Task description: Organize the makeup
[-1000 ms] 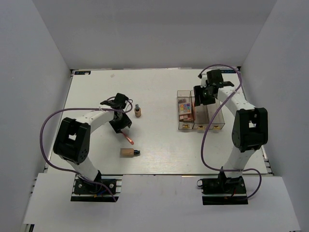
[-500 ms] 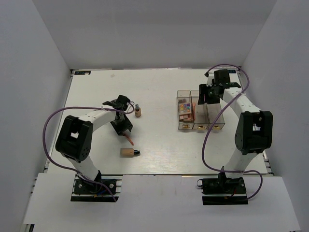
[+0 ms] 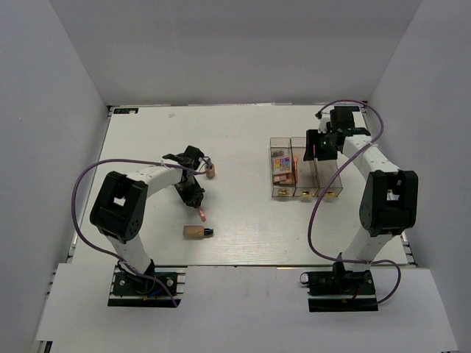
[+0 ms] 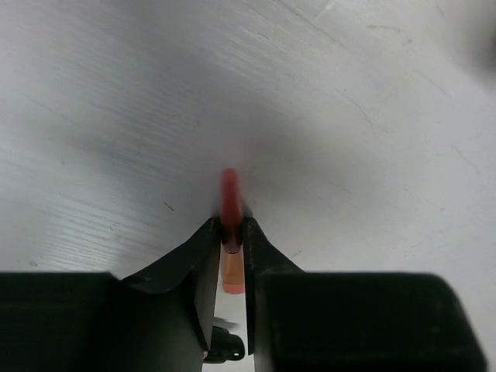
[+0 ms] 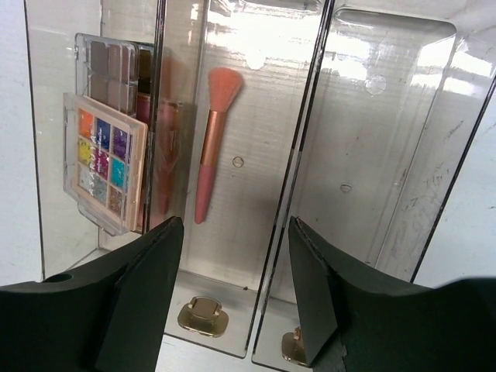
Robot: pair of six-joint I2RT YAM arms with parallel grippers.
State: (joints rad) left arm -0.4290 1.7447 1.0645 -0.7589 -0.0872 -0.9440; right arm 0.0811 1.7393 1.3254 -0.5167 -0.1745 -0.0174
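My left gripper [image 3: 193, 197] [image 4: 231, 242] is shut on a thin pink-orange brush [image 4: 230, 203], whose end [image 3: 201, 214] sticks out low over the table. One tan foundation bottle [image 3: 210, 170] stands upright just beyond the gripper. Another [image 3: 196, 232] lies on its side nearer the front. My right gripper [image 3: 319, 144] [image 5: 234, 226] is open and empty above the far ends of the clear organizer boxes. The left box [image 5: 54, 232] holds a multicoloured palette [image 5: 103, 160] and a brown one [image 5: 113, 68]. The middle box [image 5: 256, 201] holds the second brush [image 5: 211, 139].
The three clear boxes [image 3: 303, 193] stand side by side at the right of the white table. The right box [image 5: 380, 155] has nothing in it. Grey walls enclose the table on three sides.
My left gripper has shifted a little right and toward the front, onto the brush. My right gripper has moved only slightly to the right, still over the boxes.
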